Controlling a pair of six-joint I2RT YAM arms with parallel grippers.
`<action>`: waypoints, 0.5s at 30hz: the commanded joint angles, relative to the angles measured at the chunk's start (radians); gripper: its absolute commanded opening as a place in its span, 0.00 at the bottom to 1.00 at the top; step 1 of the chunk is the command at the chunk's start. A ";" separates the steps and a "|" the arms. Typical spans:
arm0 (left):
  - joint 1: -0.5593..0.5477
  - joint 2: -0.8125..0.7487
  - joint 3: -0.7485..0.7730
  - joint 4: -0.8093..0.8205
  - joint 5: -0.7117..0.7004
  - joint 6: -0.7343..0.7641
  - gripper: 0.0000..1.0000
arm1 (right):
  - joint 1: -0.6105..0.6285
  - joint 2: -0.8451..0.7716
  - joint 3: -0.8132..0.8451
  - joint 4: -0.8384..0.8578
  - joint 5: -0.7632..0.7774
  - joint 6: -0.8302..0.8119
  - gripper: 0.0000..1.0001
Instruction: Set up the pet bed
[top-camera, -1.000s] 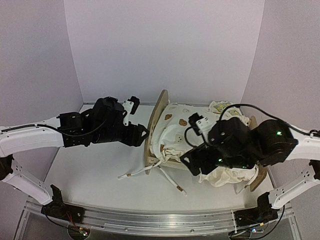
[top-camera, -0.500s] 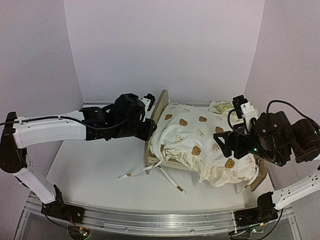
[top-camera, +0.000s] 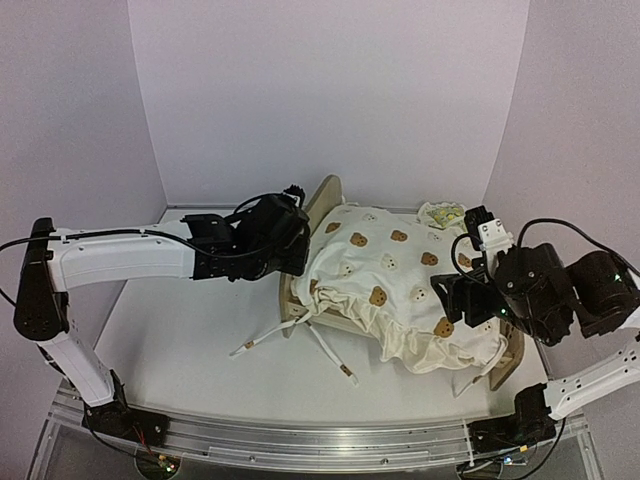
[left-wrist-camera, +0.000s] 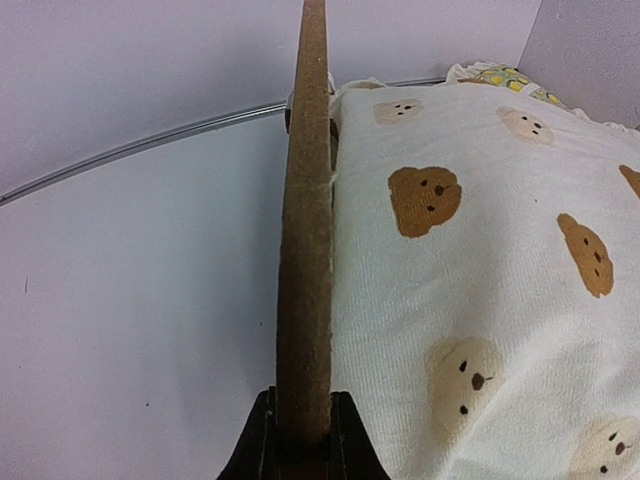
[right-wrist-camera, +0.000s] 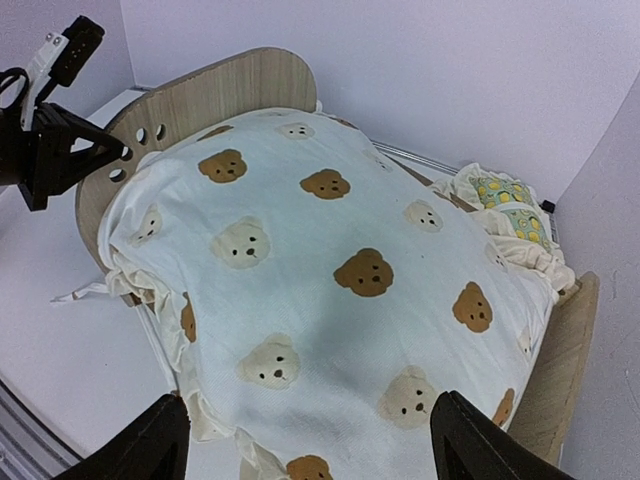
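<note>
Pet bed (right-wrist-camera: 210, 92) — end board clamped between left fingers (left-wrist-camera: 252, 460); right fingers (right-wrist-camera: 150, 445) apart over bear-print cushion (right-wrist-camera: 300, 210).

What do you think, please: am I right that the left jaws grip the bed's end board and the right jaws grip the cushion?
Not quite: the right jaws stand open above the cushion, gripping nothing, as the right wrist view shows. The left jaws do grip the end board.
</note>
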 joint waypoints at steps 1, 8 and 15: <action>0.088 -0.069 -0.011 -0.132 -0.241 -0.059 0.00 | 0.001 0.030 -0.025 -0.003 0.084 0.052 0.84; 0.183 -0.208 -0.101 -0.184 -0.282 -0.088 0.00 | 0.000 0.087 -0.058 -0.017 0.182 0.118 0.84; 0.274 -0.353 -0.178 -0.183 -0.290 -0.054 0.00 | 0.000 0.125 -0.066 -0.018 0.229 0.162 0.84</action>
